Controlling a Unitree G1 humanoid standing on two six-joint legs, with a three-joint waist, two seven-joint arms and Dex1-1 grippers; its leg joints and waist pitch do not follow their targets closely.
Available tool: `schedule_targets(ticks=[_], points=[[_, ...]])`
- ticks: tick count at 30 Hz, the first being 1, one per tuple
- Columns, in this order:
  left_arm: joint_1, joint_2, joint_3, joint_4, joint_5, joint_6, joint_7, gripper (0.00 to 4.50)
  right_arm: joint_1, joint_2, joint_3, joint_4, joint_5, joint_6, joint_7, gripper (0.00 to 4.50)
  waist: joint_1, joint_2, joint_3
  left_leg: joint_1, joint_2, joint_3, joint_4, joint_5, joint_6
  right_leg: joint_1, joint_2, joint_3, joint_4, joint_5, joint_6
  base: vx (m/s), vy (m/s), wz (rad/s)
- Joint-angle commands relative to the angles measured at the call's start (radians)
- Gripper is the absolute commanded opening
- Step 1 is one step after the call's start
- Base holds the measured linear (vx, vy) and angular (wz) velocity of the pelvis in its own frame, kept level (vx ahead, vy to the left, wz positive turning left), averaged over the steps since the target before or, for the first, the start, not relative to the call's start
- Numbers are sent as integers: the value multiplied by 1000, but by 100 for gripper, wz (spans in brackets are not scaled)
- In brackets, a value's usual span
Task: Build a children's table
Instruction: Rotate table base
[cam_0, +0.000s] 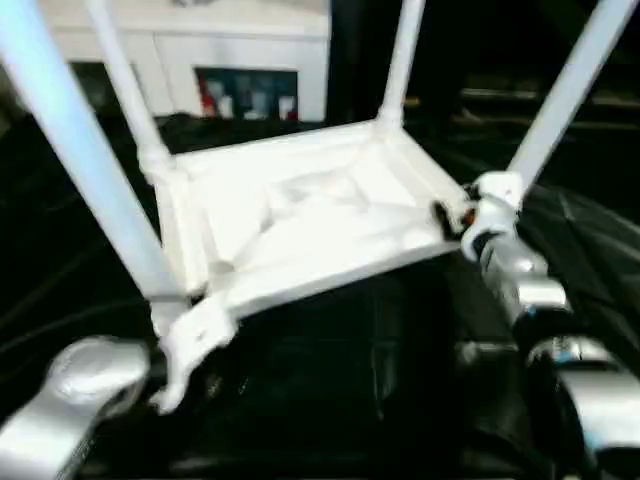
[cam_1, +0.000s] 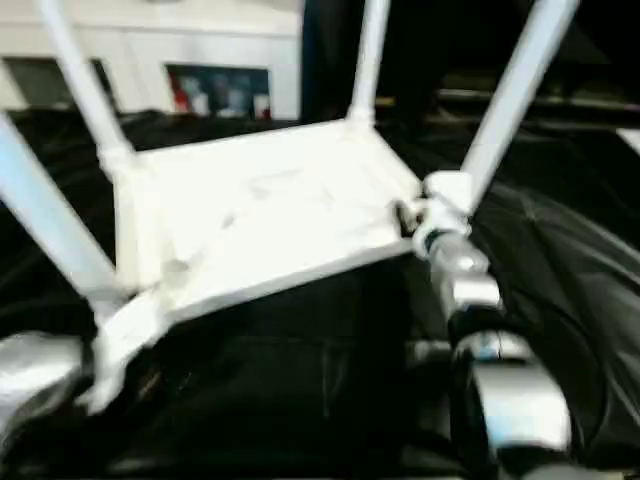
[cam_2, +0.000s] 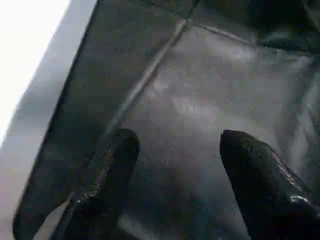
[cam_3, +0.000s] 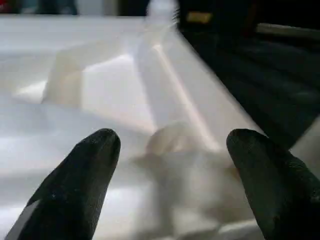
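Table (cam_0: 300, 225), upside down with legs up, is looking light and stiff, so I'm aiming my released right gripper (cam_3: 170, 165) at its near-right corner socket (cam_0: 490, 195), left gripper (cam_2: 175, 165) released too.

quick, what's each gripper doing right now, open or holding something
left gripper: open, nothing between its fingers, over the black cover.
right gripper: open, at the tabletop corner, not gripping.

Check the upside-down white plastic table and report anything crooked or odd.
The white plastic rectangular tabletop lies ribbed side up on black sheeting, flat but turned at an angle. All four white tapered legs rise from its corners. Nothing looks broken or missing.
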Motion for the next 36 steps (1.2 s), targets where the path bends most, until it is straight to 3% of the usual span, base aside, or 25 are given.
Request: schedule_targets(ticks=[1, 5, 6, 8, 9, 10, 13, 14, 17, 22, 23, 24, 27, 29, 34, 36], points=[[64, 55, 119, -34, -37, 13, -38, 316, 66, 7, 25, -124, 14, -15, 85, 387, -5, 12, -55, 21, 26, -14, -75, -334, -13, 36, -40, 41, -80, -286, -183, 0, 0, 0], [140, 110, 314, -1, -95, 17, -95, 316, 197, 5, 47, -300, 35, 4, 128, 387, -9, 11, -52, 29, 26, -16, -79, -375, -19, 27, -35, 43, -90, -356, -152, 0, 0, 0], [140, 110, 314, -1, -95, 17, -95, 316, 197, 5, 47, -300, 35, 4, 128, 387, -7, 16, -48, 38, 27, -16, -81, -414, -31, 18, -33, 44, -95, -393, -149, 0, 0, 0], [151, 120, 352, 11, -111, 17, -103, 316, 224, 2, 53, -328, 28, 7, 127, 387, -5, 18, -47, 38, 28, -20, -85, -436, -41, 18, -34, 45, -96, -403, -146, 0, 0, 0], [135, 106, 426, 54, -164, 30, -96, 316, 266, -10, 61, -349, -5, 16, 93, 387, -5, 28, -47, 39, 28, -22, -86, -447, -47, 16, -35, 45, -94, -404, -146, 0, 0, 0], [124, 98, 473, 92, -193, 26, -92, 316, 293, -19, 62, -352, -31, 21, 59, 387, -5, 24, -46, 41, 25, -19, -86, -456, -51, 14, -32, 45, -99, -408, -144, 0, 0, 0], [114, 98, 518, 152, -209, 13, -89, 316, 327, -30, 38, -349, -53, 35, -6, 387, -7, 23, -41, 44, 20, -22, -86, -496, -62, 16, -34, 43, -106, -460, -129, 0, 0, 0], [114, 98, 518, 152, -209, 13, -89, 316, 327, -30, 38, -349, -53, 35, -6, 387, -8, 21, -42, 49, 21, -24, -85, -513, -61, 14, -36, 43, -110, -490, -115, 0, 0, 0], [118, 112, 515, 182, -188, -16, -79, 316, 351, -37, 16, -377, -58, 66, -40, 387, -11, 20, -44, 41, 22, -29, -89, -494, -53, 22, -39, 44, -107, -483, -107, 0, 0, 0], [-5, 66, 492, 294, -149, -115, 14, 316, 372, -56, 11, -417, -73, 125, -78, 387, -15, 23, -45, 52, 19, -25, -85, -493, -53, 15, -34, 44, -111, -467, -111, 0, 0, 0], [-17, 57, 487, 296, -151, -124, 21, 316, 371, -55, 13, -416, -73, 125, -77, 387, -15, 23, -47, 44, 22, -29, -88, -473, -52, 25, -40, 44, -105, -437, -124, 0, 0, 0], [-39, 40, 480, 302, -155, -131, 31, 316, 368, -51, 16, -411, -74, 127, -75, 387, -18, 22, -47, 42, 21, -28, -87, -468, -51, 25, -39, 43, -102, -427, -128, 0, 0, 0], [-85, 0, 453, 319, -145, -147, 66, 316, 355, -40, 32, -393, -80, 126, -64, 387, -18, 23, -51, 47, 21, -24, -84, -455, -46, 23, -38, 45, -101, -392, -148, 0, 0, 0], [-98, -10, 440, 327, -144, -156, 73, 316, 352, -36, 39, -391, -84, 130, -60, 387, -17, 23, -51, 43, 22, -25, -85, -447, -44, 27, -38, 44, -98, -381, -154, 0, 0, 0], [-127, -93, 384, 248, -252, -110, 40, 316, 311, -14, 54, -345, -97, 138, -53, 387, -10, 20, -54, 44, 25, -21, -83, -418, -45, 28, -40, 46, -92, -338, -176, 0, 0, 0], [-123, -102, 376, 221, -290, -78, 29, 316, 298, -11, 59, -334, -101, 137, -52, 387, -9, 15, -56, 38, 23, -19, -82, -384, -40, 35, -38, 46, -84, -298, -178, 0, 0, 0]])
